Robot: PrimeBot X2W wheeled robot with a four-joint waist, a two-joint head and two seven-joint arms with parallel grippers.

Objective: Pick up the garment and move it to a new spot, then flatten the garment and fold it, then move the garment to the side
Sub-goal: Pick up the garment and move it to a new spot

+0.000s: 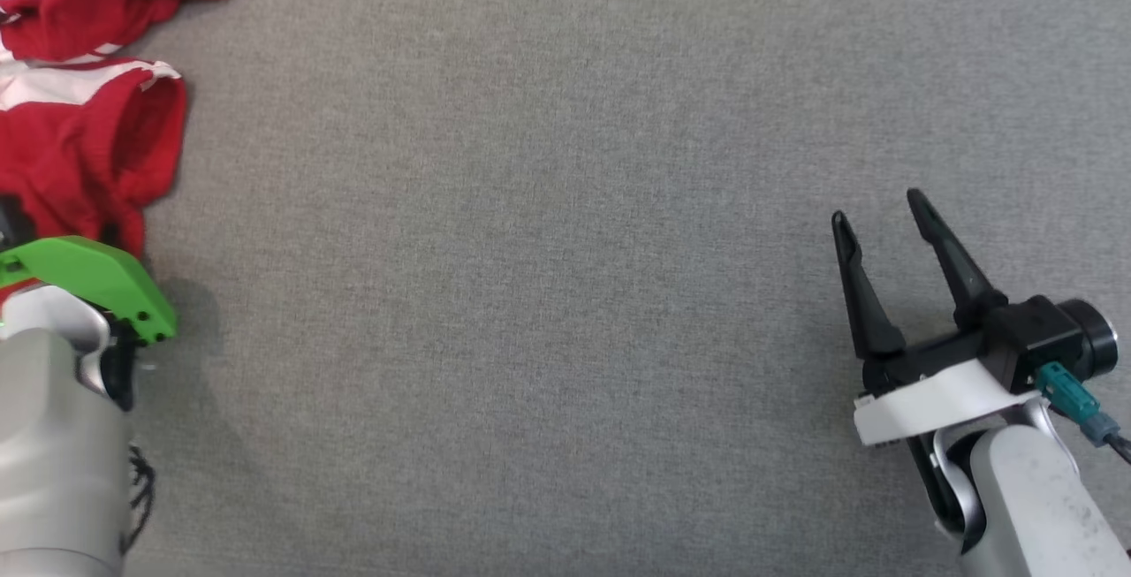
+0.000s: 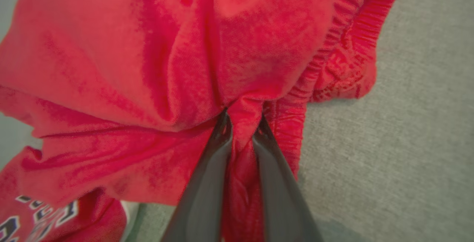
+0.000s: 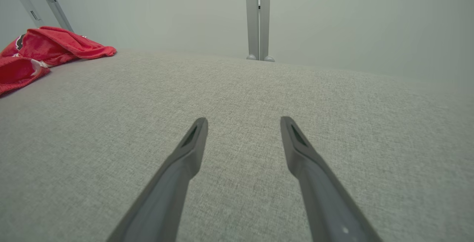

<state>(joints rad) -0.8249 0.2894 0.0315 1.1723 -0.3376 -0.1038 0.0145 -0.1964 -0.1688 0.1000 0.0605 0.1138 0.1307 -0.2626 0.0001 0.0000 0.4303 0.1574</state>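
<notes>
The garment (image 1: 79, 126) is a crumpled red piece with white trim and dark lettering, heaped at the far left of the grey surface. In the left wrist view the red garment (image 2: 148, 68) bunches into a pinched fold by its ribbed edge, and my left gripper (image 2: 242, 118) is shut on that fold. In the head view the left fingers are hidden behind the arm's green and pale wrist housing. My right gripper (image 1: 879, 210) hovers at the right over bare surface, open with nothing between its fingers (image 3: 194, 138). The garment (image 3: 48, 49) lies far off to the left in the right wrist view.
The grey fabric-covered table (image 1: 548, 250) stretches between the two arms. At its far edge a grey metal post (image 3: 259, 16) stands against a pale wall.
</notes>
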